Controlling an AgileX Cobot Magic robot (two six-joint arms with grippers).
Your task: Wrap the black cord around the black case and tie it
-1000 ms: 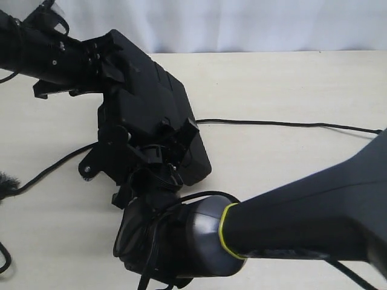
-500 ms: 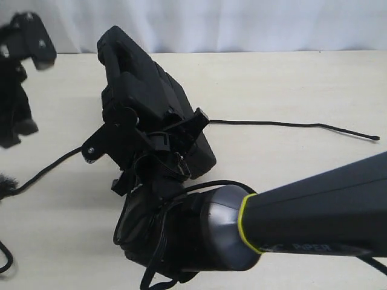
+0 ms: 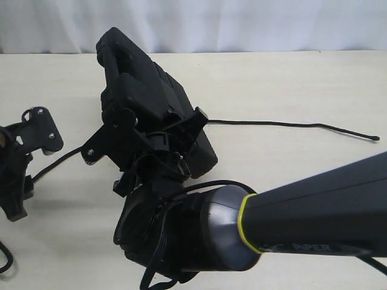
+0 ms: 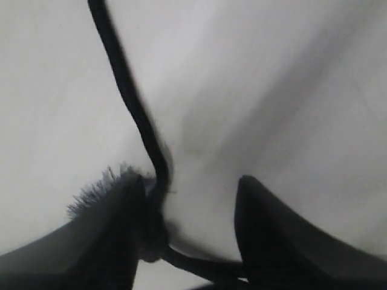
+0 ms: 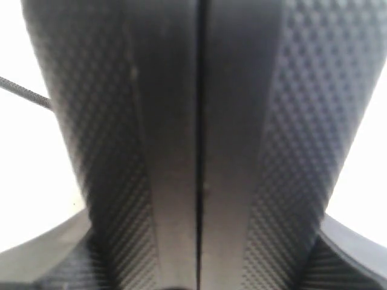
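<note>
Exterior view, far left: the left claw (image 3: 24, 158) is down low on the table (image 3: 290, 84), right over the cord (image 3: 57, 162). The left wrist view confirms it: claw (image 4: 187, 190) wide, cord (image 4: 130, 103) running between the fingers (image 4: 130, 205) and hugging one of them, frayed end (image 4: 97, 190) just beside. Nothing is pinched yet.

Moving across, the cord slips under the case (image 3: 145, 90). The case sits tilted up mid-table, its long axis running from the near middle away to the far left. The handle slot (image 3: 115, 57) end points up and away toward the backdrop. Whether any edge rests on the table, I cannot tell.

The right claw (image 3: 158, 144) has the near end clamped. In the right wrist view the case (image 5: 199, 121) edge fills the frame between the jaws, a firm grip, with a bit of cord (image 5: 24, 90) off to the side.

Further right, the cord comes out from under the case and lies nearly straight across the table to its tip (image 3: 375, 138), well apart.

My read: no turn lies over the case, so wrapping hasn't begun. This is the pick-up of the frayed end. Next comes closing squarely on the cord, then lifting it over the case. A thin cord lying against one finger could slip out.
</note>
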